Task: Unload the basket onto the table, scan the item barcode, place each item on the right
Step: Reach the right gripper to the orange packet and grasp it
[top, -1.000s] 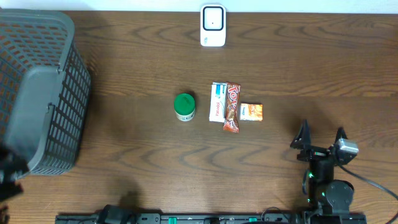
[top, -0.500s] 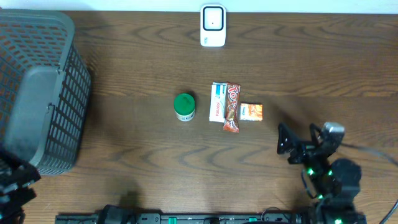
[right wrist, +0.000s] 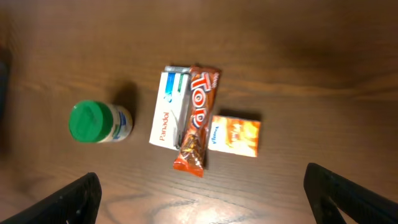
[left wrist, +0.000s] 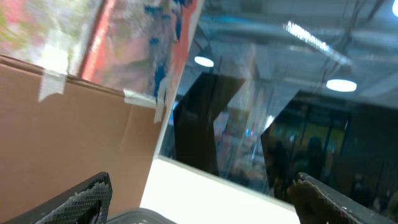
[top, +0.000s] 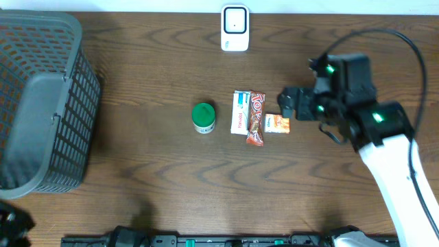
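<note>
R gripper (top: 289,103) hangs over the table (top: 137,165) w/ fingers spread wide, nothing between them. Right under and just ahead of its tips is the small orange packet (right wrist: 236,135). Next past that, touching the packet, is the red-brown choc bar (right wrist: 198,118), lying partly over the edge of a white box (right wrist: 168,110). Further out from the gripper, apart from that cluster, a green-lidded jar (right wrist: 98,122) stands upright. The white scanner (top: 234,28) stands well off to the gripper's side, at the far table edge. The grey basket (top: 41,103) is way beyond the jar. L gripper (left wrist: 202,205) is also wide open, holding nothing, its camera tipped up at a cardboard box (left wrist: 68,149) and ceiling lights (left wrist: 340,84), well away from all items.
</note>
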Available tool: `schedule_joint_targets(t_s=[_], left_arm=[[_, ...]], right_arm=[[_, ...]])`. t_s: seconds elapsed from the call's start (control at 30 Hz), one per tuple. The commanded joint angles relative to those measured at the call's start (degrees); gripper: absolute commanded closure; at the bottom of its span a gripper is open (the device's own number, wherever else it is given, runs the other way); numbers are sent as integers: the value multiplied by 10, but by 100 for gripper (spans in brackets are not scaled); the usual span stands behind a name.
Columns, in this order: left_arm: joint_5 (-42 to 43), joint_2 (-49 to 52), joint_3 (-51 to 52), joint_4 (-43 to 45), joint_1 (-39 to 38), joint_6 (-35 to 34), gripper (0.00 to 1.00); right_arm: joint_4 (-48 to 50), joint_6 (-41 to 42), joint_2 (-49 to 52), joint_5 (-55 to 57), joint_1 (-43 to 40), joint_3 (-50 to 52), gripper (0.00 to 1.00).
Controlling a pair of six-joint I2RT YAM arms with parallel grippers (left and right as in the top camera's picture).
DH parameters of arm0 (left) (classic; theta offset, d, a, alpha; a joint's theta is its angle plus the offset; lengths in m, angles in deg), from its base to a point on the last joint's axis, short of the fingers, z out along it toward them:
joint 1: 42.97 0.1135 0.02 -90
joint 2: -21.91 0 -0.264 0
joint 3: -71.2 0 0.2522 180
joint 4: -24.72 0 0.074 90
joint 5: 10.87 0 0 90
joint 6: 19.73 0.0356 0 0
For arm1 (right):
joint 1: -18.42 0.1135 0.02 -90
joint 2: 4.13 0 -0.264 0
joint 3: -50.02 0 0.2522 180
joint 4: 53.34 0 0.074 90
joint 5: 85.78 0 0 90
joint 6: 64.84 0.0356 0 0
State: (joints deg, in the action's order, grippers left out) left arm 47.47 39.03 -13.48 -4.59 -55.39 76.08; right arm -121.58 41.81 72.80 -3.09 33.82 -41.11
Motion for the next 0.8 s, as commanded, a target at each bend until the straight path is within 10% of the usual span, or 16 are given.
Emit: schedule_joint_targets(t_s=[0.0,0.77], left_arm=[[1,-28,-4,3,3,-5,8],[2,-48,-4,3,3,-6,7]], right_arm=[[0,-43,66,-70,14,-21,1],[20,66,325,68,20,-21,1]])
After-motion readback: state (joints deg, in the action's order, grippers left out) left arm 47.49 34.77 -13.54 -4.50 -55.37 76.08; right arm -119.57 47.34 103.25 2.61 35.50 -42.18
